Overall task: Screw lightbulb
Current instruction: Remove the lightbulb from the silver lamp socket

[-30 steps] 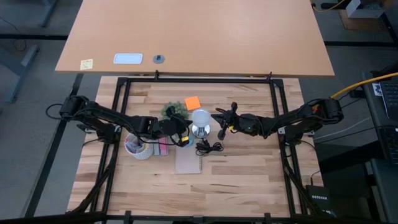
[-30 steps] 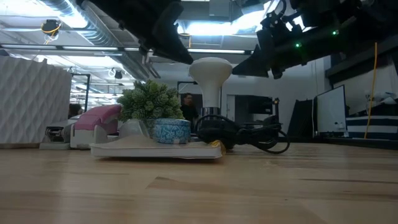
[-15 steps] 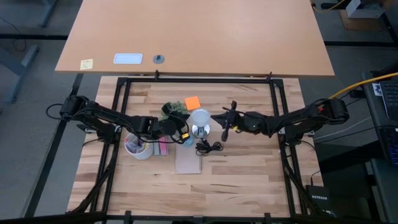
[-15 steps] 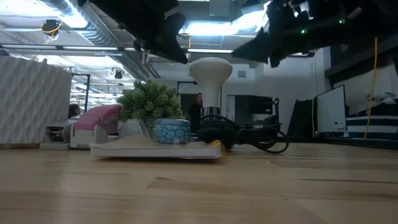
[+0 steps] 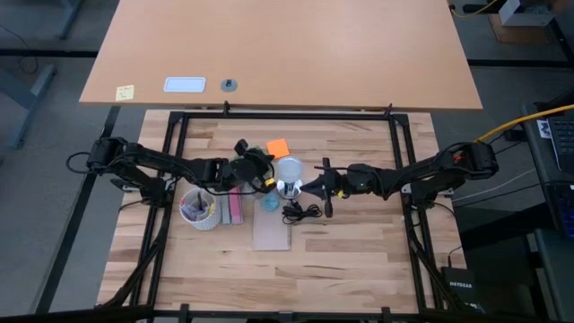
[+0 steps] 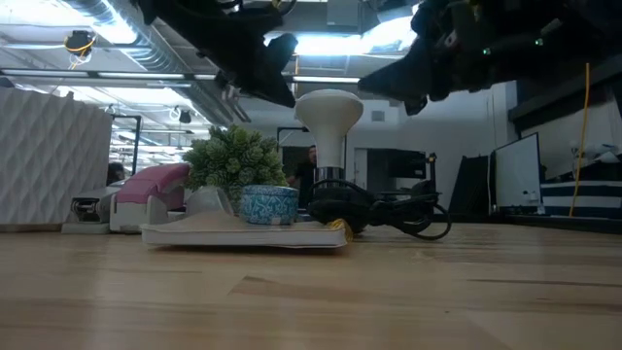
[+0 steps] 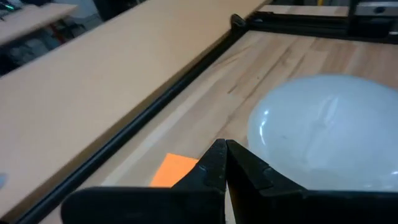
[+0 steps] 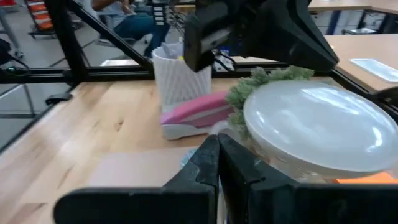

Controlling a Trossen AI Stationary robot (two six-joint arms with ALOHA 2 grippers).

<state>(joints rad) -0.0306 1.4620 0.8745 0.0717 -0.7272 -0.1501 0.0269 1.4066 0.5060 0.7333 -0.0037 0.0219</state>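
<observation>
The lightbulb [image 5: 289, 170] stood upright in its shiny socket [image 6: 328, 178], frosted globe up, smooth and glossy over a pale neck. Both grippers hung beside the globe with fingers pinched together, holding nothing: the left gripper [image 5: 266, 179] on one side, the right gripper [image 5: 316, 187] opposite. Seemingly the turning step; next, both must stay shut and keep turning the globe between them.

A light wooden table [image 5: 359, 242] is seen; a notebook [image 5: 272, 235] and black cord [image 5: 300, 213] lie just below the right gripper [image 5: 325, 188], a white cup [image 5: 199, 212] beside the left gripper [image 5: 262, 170].
</observation>
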